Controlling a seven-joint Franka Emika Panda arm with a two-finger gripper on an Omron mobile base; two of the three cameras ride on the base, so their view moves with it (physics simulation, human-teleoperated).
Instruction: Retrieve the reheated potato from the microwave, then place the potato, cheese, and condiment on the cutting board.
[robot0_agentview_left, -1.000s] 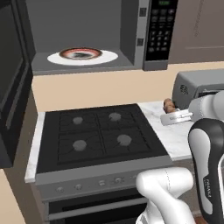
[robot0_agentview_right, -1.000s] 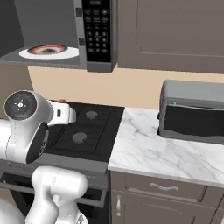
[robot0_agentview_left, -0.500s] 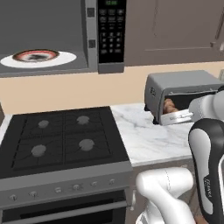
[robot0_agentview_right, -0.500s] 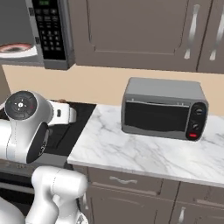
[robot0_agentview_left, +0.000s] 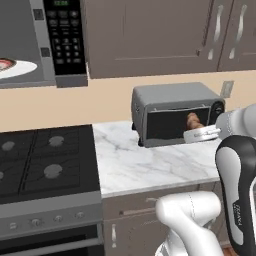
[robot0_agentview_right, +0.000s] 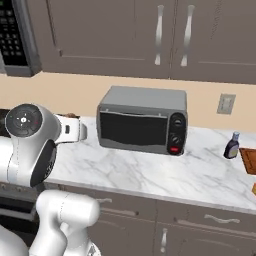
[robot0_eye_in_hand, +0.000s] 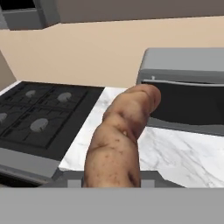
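1. Hand view: the potato (robot0_eye_in_hand: 120, 140) is seen clamped in the gripper, rising lengthwise from between the finger tips, knobbly and brown. In the left base view the gripper (robot0_agentview_left: 196, 131) is held out level above the marble counter (robot0_agentview_left: 150, 165), with the potato's end showing in front of the toaster oven (robot0_agentview_left: 175, 112).
2. Beyond the gripper, the toaster oven stands on the counter, with the stove (robot0_eye_in_hand: 39, 118) to its left.
3. The microwave (robot0_agentview_left: 42, 42) is seen up at the left with its door open and a white plate (robot0_agentview_left: 12, 67) left inside.
4. In the right base view the condiment (robot0_agentview_right: 231, 146) stands far along the counter, just beside the edge of the cutting board (robot0_agentview_right: 248, 160).
5. The step in hand is judged to be the carrying of the retrieved potato toward the board.
6. Next, travel to the right along the counter is called for, then lowering onto the board and release; the cheese and condiment are yet to be placed.
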